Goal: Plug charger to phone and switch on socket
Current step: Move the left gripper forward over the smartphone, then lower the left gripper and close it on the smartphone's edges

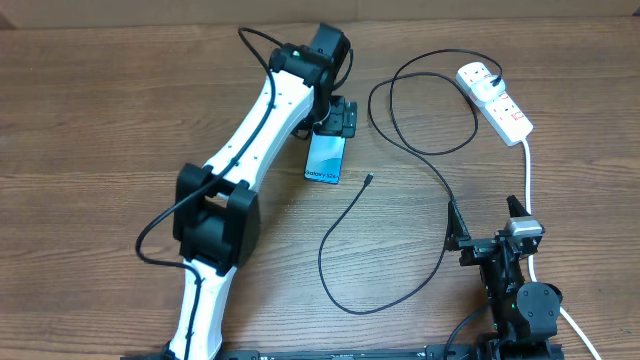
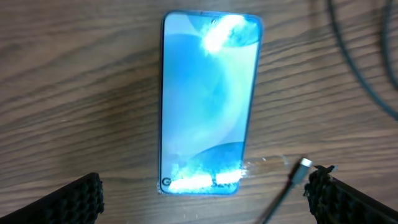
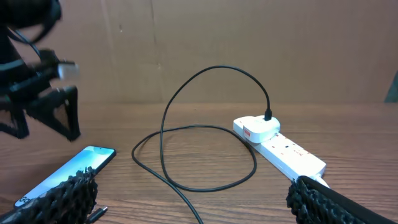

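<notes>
The phone [image 1: 325, 158] lies flat on the table with its blue screen up; it also shows in the left wrist view [image 2: 208, 106] and the right wrist view [image 3: 68, 171]. My left gripper [image 1: 335, 128] hovers open over the phone's far end [image 2: 205, 199], holding nothing. The charger [image 1: 440, 160] loops across the table. Its connector tip [image 1: 369, 179] lies loose just right of the phone's near end [image 2: 303, 165]. Its other end enters a white adapter [image 3: 258, 129] seated in the socket [image 1: 495, 100]. My right gripper [image 1: 487, 222] is open and empty near the front edge [image 3: 193, 199].
The socket's white cord [image 1: 527, 170] runs down the right side past my right arm. The left arm [image 1: 250, 140] stretches diagonally from the front left. A brown wall [image 3: 186, 37] stands behind the table's far edge.
</notes>
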Available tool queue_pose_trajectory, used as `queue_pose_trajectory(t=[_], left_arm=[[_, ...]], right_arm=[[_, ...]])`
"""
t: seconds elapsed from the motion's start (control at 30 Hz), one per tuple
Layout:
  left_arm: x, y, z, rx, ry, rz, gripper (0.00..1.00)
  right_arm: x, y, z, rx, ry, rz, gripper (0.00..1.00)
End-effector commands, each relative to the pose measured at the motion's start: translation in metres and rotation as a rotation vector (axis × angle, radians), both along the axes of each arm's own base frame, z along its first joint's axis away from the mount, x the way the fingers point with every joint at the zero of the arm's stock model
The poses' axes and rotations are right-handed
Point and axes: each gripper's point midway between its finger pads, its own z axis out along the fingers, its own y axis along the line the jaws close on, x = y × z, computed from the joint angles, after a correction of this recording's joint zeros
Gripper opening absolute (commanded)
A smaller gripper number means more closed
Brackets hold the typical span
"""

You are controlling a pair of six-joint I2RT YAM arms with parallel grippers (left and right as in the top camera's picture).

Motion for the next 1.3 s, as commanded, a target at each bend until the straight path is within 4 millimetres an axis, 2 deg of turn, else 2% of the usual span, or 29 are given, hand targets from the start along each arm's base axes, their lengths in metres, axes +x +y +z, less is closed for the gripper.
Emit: queue_pose_trajectory(t=[0.0, 0.17, 0.5, 1.03, 1.27], left_arm=[[-0.001, -0.005, -0.016, 0.018, 0.025, -0.012, 1.0], [-0.002, -0.011, -0.023, 0.032, 0.027, -0.021, 1.0], [-0.003, -0.004, -0.036, 0.094, 0.036, -0.022, 1.0], [0.011, -0.011, -0.037, 0.073, -0.026, -0.003, 1.0], [0.007, -0.009, -0.065, 0.104, 0.026, -0.012, 1.0]], right_arm=[[0.0, 0.0, -0.001, 0.003, -0.005, -0.004, 1.0], [0.0, 0.0, -0.001, 0.003, -0.005, -0.004, 1.0], [0.0, 0.0, -0.001, 0.003, -0.005, -0.004, 1.0], [0.0, 0.0, -0.001, 0.003, -0.005, -0.004, 1.0], [0.0, 0.0, -0.001, 0.003, -0.005, -0.004, 1.0]])
